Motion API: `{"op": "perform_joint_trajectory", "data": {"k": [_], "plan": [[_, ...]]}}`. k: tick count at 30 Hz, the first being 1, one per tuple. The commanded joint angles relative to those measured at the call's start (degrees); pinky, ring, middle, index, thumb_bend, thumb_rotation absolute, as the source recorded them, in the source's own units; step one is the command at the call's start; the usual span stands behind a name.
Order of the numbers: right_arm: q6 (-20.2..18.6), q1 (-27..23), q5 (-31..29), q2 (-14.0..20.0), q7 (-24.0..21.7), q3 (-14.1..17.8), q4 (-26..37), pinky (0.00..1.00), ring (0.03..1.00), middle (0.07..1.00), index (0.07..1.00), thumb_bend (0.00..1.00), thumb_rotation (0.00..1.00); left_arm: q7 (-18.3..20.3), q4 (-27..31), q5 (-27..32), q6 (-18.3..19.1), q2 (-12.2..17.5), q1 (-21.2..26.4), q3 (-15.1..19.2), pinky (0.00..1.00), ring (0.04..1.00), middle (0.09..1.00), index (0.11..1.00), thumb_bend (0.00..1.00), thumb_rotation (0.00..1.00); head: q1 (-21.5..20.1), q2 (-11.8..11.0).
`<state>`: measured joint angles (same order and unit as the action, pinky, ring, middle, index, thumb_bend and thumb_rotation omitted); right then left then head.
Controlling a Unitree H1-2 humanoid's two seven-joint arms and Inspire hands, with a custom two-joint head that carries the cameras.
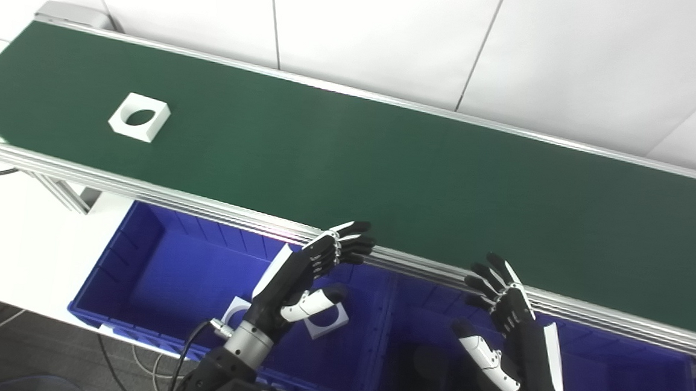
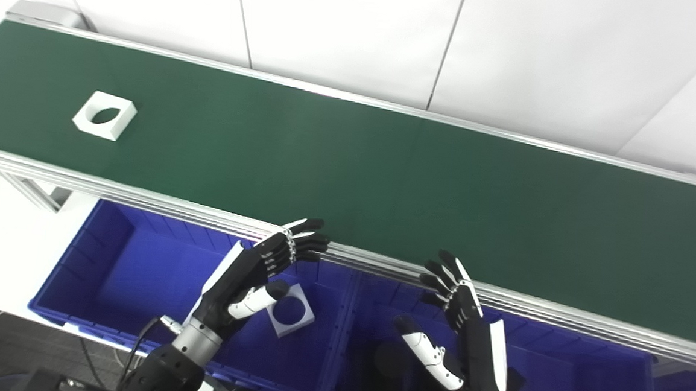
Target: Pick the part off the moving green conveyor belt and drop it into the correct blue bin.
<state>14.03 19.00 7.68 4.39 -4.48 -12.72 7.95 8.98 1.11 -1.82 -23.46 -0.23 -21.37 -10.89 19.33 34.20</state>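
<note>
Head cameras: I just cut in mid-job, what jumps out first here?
A single white square part with a round hole lies at the far left of the long green conveyor belt. Near the belt's front rail the left hand and right hand hover open and empty above the blue bins. Similar white parts already lie in the left bin.

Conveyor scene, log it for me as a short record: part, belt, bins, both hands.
part: white square block with round hole, lying flat on the belt's far left
belt: green conveyor belt, nothing else on it
left bin: blue bin, holds white square parts with holes
right bin: blue bin, dark contents, unclear
left hand: open, over the left bin
right hand: open, over the right bin
</note>
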Motion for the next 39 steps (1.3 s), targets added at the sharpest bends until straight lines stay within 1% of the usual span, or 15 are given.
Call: {"op": "perform_joint_trajectory", "data": {"k": [1, 2, 9, 13, 16, 18, 24, 28, 35, 37, 38, 39], "plan": [[4.42, -0.58, -0.28, -0.17, 0.30, 0.24, 0.35, 0.68, 0.785, 0.841, 0.909, 0.60, 0.56, -0.78, 0.67, -0.51, -2.76, -0.03, 0.16, -0.13, 0.76, 0.788, 0.788, 0.844, 0.81, 0.73, 0.30, -0.28], [4.78, -0.70, -0.30, -0.22, 0.36, 0.28, -0.10, 0.67, 0.785, 0.841, 0.909, 0.60, 0.56, -0.83, 0.57, -0.68, -2.89, 0.01, 0.24, -0.13, 0.76, 0.788, 0.788, 0.844, 0.81, 0.73, 1.16, -1.04], [6.06, -1.29, -0.84, -0.35, 0.35, 0.55, -2.17, 0.68, 0.792, 0.848, 0.918, 0.59, 0.58, -0.90, 1.40, -1.55, -3.28, 0.64, 0.42, -0.29, 0.74, 0.771, 0.774, 0.827, 0.83, 0.72, 4.31, -3.76], [6.18, -1.38, -1.13, -0.36, 0.18, 0.50, -2.72, 0.68, 0.794, 0.849, 0.923, 0.57, 0.58, -0.55, 3.04, -1.48, -2.75, 1.13, 0.28, -0.53, 0.72, 0.763, 0.768, 0.818, 0.85, 0.71, 5.09, -4.82], [6.13, -1.46, -1.56, -0.27, -0.12, 0.37, -2.91, 0.70, 0.802, 0.851, 0.929, 0.56, 0.58, -0.61, 4.43, -1.46, -2.36, 1.41, 0.09, -0.56, 0.72, 0.758, 0.762, 0.809, 0.86, 0.70, 5.26, -5.22], [6.46, -1.60, -1.50, -0.27, -0.07, 0.39, -3.33, 0.69, 0.800, 0.850, 0.928, 0.56, 0.58, -0.68, 5.74, -1.46, -1.93, 1.62, -0.02, -0.56, 0.71, 0.754, 0.761, 0.807, 0.86, 0.69, 5.74, -6.05], [6.43, -1.81, -1.89, -0.22, -0.15, 0.45, -3.86, 0.69, 0.798, 0.849, 0.928, 0.56, 0.58, -1.02, 9.17, -1.43, -0.75, 1.91, -0.02, 0.03, 0.70, 0.738, 0.753, 0.800, 0.86, 0.66, 7.24, -7.11], [6.34, -1.88, -2.14, -0.14, -0.33, 0.44, -4.05, 0.71, 0.808, 0.852, 0.932, 0.56, 0.59, -1.23, 12.53, -1.87, 0.92, 2.57, 0.38, 1.30, 0.70, 0.741, 0.758, 0.801, 0.88, 0.65, 8.01, -7.67], [7.23, -2.09, -2.44, -0.25, -0.43, 0.30, -4.80, 0.71, 0.817, 0.868, 0.944, 0.55, 0.61, -1.14, 18.14, -4.89, 3.58, 6.38, 3.02, 5.59, 0.71, 0.760, 0.783, 0.816, 0.89, 0.63, 8.21, -7.98], [7.32, -2.15, -2.42, -0.45, -0.34, 0.24, -4.91, 0.71, 0.815, 0.866, 0.944, 0.54, 0.61, -1.07, 20.19, -5.44, 5.50, 7.71, 4.12, 7.02, 0.72, 0.768, 0.793, 0.828, 0.89, 0.60, 8.26, -8.05], [7.35, -2.16, -2.28, -0.56, -0.27, 0.21, -4.91, 0.71, 0.814, 0.863, 0.944, 0.54, 0.61, -1.12, 20.96, -5.88, 5.98, 8.30, 4.77, 7.74, 0.72, 0.773, 0.802, 0.835, 0.88, 0.59, 8.28, -8.03], [7.47, -2.17, -2.05, -0.63, -0.16, 0.20, -4.99, 0.71, 0.812, 0.862, 0.944, 0.54, 0.61, -1.03, 22.07, -6.50, 7.27, 8.98, 5.32, 8.45, 0.71, 0.772, 0.807, 0.837, 0.87, 0.57, 8.28, -8.04]]}}
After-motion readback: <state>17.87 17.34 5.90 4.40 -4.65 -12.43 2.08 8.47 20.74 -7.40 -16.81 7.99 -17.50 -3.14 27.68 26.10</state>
